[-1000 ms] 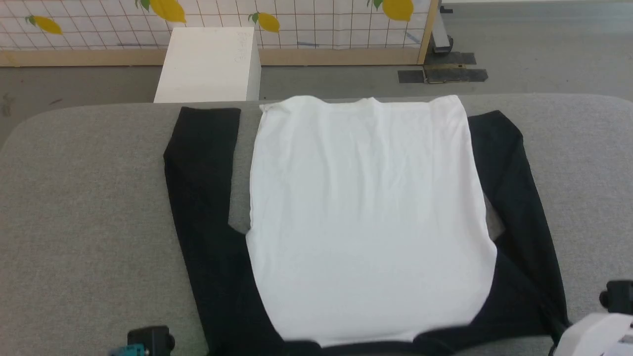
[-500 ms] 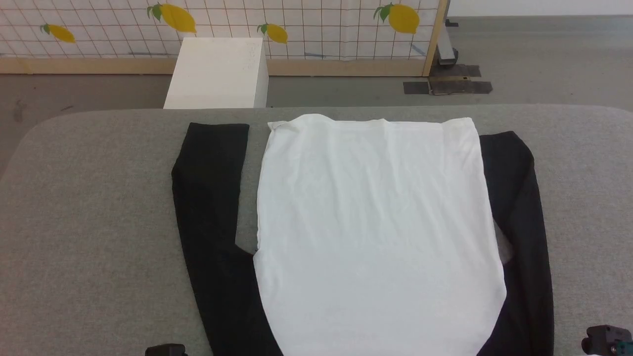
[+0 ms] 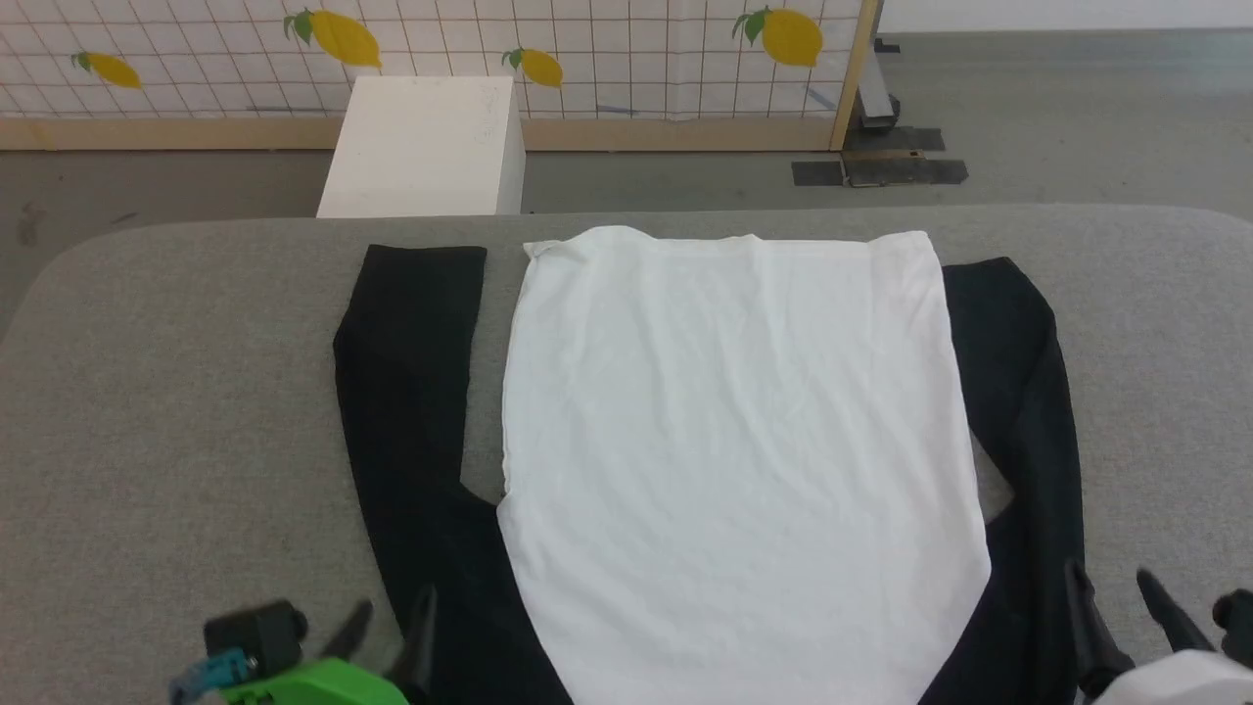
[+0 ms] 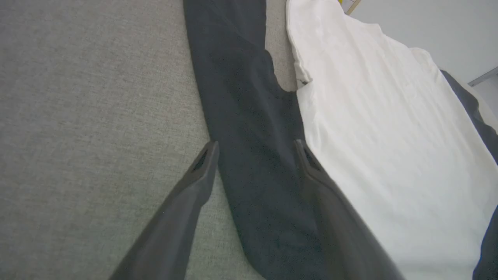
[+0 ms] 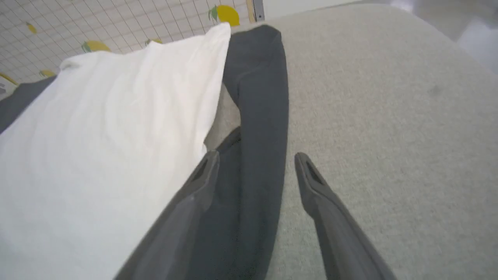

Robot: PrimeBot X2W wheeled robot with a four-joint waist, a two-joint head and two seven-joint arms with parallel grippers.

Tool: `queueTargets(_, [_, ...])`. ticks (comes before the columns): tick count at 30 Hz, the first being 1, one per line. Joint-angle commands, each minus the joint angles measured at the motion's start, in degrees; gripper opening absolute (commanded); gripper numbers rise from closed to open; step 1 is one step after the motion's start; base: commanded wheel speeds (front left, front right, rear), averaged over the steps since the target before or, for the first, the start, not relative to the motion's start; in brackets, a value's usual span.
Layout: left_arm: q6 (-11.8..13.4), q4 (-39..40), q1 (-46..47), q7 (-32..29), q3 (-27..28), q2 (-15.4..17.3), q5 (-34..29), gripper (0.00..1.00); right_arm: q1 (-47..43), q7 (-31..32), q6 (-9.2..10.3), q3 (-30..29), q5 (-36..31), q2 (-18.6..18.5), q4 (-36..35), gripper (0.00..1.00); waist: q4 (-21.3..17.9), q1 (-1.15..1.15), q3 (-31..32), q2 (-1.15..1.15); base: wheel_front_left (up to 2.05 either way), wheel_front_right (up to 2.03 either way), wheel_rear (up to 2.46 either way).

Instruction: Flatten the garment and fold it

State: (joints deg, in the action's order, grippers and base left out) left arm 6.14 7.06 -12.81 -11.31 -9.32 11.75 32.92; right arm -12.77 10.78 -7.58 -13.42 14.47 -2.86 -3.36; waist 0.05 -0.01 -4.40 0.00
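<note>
The garment (image 3: pixel 734 450) lies flat on the grey table, its plain white body up and hem at the far side; no bear print shows. Its left black sleeve (image 3: pixel 411 392) and right black sleeve (image 3: pixel 1028 392) run alongside the body. My left gripper (image 3: pixel 392 617) is open at the lower left, fingers straddling the near part of the left sleeve (image 4: pixel 249 128). Open as well, my right gripper (image 3: pixel 1111 592) sits at the lower right over the outer edge of the right sleeve (image 5: pixel 256 128). The white body (image 4: pixel 381 128) (image 5: pixel 105 128) shows in both wrist views.
The grey padded table (image 3: pixel 166 392) stretches wide to both sides of the garment. Beyond its far edge stand a white box (image 3: pixel 421 137) on the floor and a tiled partition with lemon prints (image 3: pixel 587 49).
Both grippers have risen into the head view at the bottom corners, reaching toward the sleeves. The camera shifted between frames; the garment lies as before.
</note>
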Motion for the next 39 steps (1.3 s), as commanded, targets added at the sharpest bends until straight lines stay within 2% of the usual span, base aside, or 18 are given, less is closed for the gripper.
queueTargets(1, [0.44,0.44,2.51,1.51,0.63,0.67,-1.37,1.0,1.57,-2.16,0.09,1.02,-0.72,-0.02,-0.83,1.0,-0.36,0.01,-0.61,0.0,0.0,0.0,0.0])
queueTargets(8, [-1.37,-3.27,15.43,7.03,1.61,5.42,-7.89,1.0,5.55,-12.07,0.09,5.29,-4.85,-0.02,-3.25,1.0,-2.06,0.01,-5.08,0.0,0.0,0.0,0.0])
queueTargets(13, [-4.3,-9.52,28.57,5.31,0.53,10.18,-11.61,1.0,9.8,-15.33,0.09,6.29,-7.48,-0.02,-4.04,1.0,-3.8,0.01,-10.74,0.0,0.0,0.0,0.0])
queueTargets(20, [-8.82,-20.02,46.67,-1.98,0.33,17.06,-13.2,1.0,15.32,-15.85,0.09,8.93,-7.07,-0.02,-4.05,1.0,-8.4,0.01,-19.08,0.0,0.0,0.0,0.0])
queueTargets(26, [-10.65,-26.62,56.75,-12.57,0.48,21.66,-12.08,1.0,18.56,-16.74,0.09,10.85,-4.92,-0.02,-3.82,1.0,-12.18,0.01,-24.35,0.0,0.0,0.0,0.0])
queueTargets(33, [-8.74,-29.34,60.24,-24.44,2.68,24.63,-9.22,1.0,19.5,-18.13,0.09,13.29,-2.15,-0.02,-3.48,1.0,-15.28,0.01,-27.56,0.0,0.0,0.0,0.0])
queueTargets(39, [-3.81,-27.51,59.34,-30.42,5.11,26.3,-8.47,1.0,19.92,-18.3,0.09,14.48,-1.39,-0.02,-3.18,1.0,-16.51,0.01,-29.73,0.0,0.0,0.0,0.0])
